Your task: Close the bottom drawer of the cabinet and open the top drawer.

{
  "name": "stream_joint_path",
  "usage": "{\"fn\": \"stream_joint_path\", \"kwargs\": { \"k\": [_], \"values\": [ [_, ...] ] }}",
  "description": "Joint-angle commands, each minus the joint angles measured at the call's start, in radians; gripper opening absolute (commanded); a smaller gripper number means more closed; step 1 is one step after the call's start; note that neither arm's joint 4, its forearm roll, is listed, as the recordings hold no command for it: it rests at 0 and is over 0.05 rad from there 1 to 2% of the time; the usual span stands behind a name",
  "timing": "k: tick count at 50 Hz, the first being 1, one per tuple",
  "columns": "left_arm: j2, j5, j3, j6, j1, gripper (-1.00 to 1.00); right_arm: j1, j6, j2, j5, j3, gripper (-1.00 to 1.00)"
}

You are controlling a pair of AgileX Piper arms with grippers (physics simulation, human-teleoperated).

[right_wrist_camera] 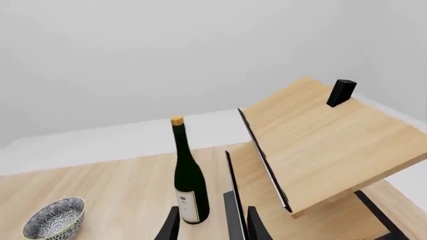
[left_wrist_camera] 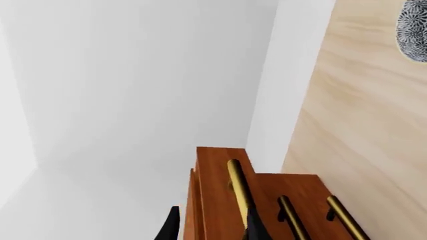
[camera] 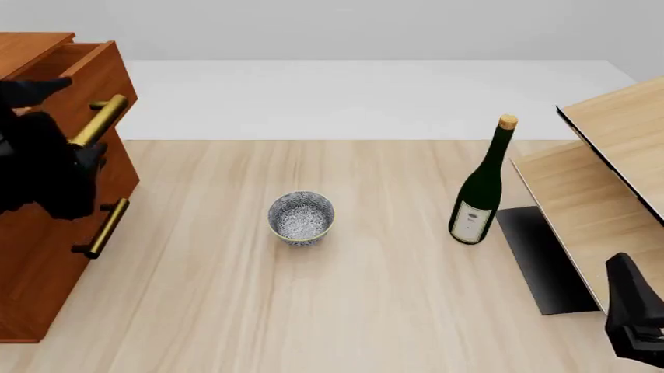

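Top drawer point(camera: 89, 74) sits pulled out at cabinet point(camera: 42, 256) far left; my left gripper point(left_wrist_camera: 210, 225) straddles its brass handle point(left_wrist_camera: 238, 185), grip unclear. Rigid wood, slides stiffly; hold bar mid-length.

The wine bottle point(camera: 478, 186), standing right of centre on the table, carries a pale label point(camera: 470, 221) with dark marks too small to read.
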Motion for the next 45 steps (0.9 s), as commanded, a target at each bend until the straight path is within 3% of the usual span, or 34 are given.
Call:
{"fn": "stream_joint_path", "kwargs": {
  "k": [1, 2, 4, 6, 10, 12, 13, 14, 17, 20, 22, 24, 26, 28, 29, 30, 32, 33, 34, 36, 37, 42, 45],
  "values": [
    [0.042, 0.107, -0.173, -0.091, -0.033, 1.0, -0.007, 0.014, 0.0, -0.001, -0.001, 1.0],
    [0.052, 0.124, -0.216, -0.126, -0.024, 1.0, -0.008, 0.016, 0.0, -0.001, -0.002, 1.0],
    [0.058, 0.124, -0.222, -0.119, -0.018, 1.0, -0.009, 0.017, 0.0, -0.001, -0.002, 1.0],
    [0.085, 0.198, -0.321, -0.213, -0.016, 1.0, -0.008, 0.016, 0.0, -0.001, -0.001, 1.0],
    [0.127, 0.316, -0.426, -0.298, -0.03, 1.0, -0.009, 0.017, 0.0, -0.001, 0.0, 1.0],
    [0.179, 0.443, -0.575, -0.444, -0.029, 1.0, -0.008, 0.016, 0.0, -0.001, -0.001, 1.0],
    [0.183, 0.452, -0.581, -0.438, -0.032, 1.0, -0.007, 0.014, 0.0, -0.001, -0.001, 1.0],
    [0.203, 0.498, -0.649, -0.505, -0.016, 1.0, -0.006, 0.015, 0.0, -0.001, 0.0, 1.0],
    [0.219, 0.533, -0.698, -0.543, 0.023, 1.0, -0.007, 0.014, 0.0, -0.002, 0.0, 1.0],
    [0.243, 0.592, -0.758, -0.599, 0.008, 1.0, -0.007, 0.014, 0.0, -0.002, 0.001, 1.0],
    [0.263, 0.659, -0.824, -0.679, 0.021, 1.0, -0.004, 0.011, 0.0, -0.002, 0.001, 1.0],
    [0.267, 0.675, -0.834, -0.692, 0.034, 1.0, -0.003, 0.012, 0.0, -0.002, 0.001, 1.0],
    [0.306, 0.75, -0.912, -0.792, 0.044, 1.0, -0.002, 0.01, 0.0, -0.002, 0.001, 1.0],
    [0.301, 0.751, -0.902, -0.794, 0.051, 1.0, -0.002, 0.01, 0.0, -0.003, 0.002, 1.0],
    [0.319, 0.788, -0.944, -0.861, 0.077, 1.0, -0.001, 0.009, 0.0, -0.003, 0.002, 1.0],
    [0.307, 0.772, -0.919, -0.832, 0.06, 1.0, -0.001, 0.008, 0.0, -0.003, 0.003, 1.0],
    [0.336, 0.829, -0.972, -0.932, 0.071, 1.0, 0.002, 0.005, 0.0, -0.004, 0.003, 1.0],
    [0.311, 0.796, -0.929, -0.88, 0.066, 1.0, 0.002, 0.006, 0.0, -0.004, 0.003, 1.0],
    [0.311, 0.795, -0.928, -0.88, 0.066, 1.0, 0.002, 0.006, 0.0, -0.004, 0.003, 1.0],
    [0.343, 0.853, -0.986, -0.988, 0.072, 1.0, 0.004, 0.004, 0.0, -0.003, 0.003, 1.0],
    [0.324, 0.831, -0.962, -0.96, 0.094, 1.0, 0.004, 0.003, 0.0, -0.003, 0.003, 1.0],
    [0.322, 0.858, -0.988, -1.076, 0.119, 1.0, 0.006, -0.001, 0.0, -0.003, 0.004, 1.0],
    [0.308, 0.857, -0.979, -1.085, 0.136, 1.0, 0.01, -0.007, 0.0, -0.003, 0.004, 1.0]
  ]
}}
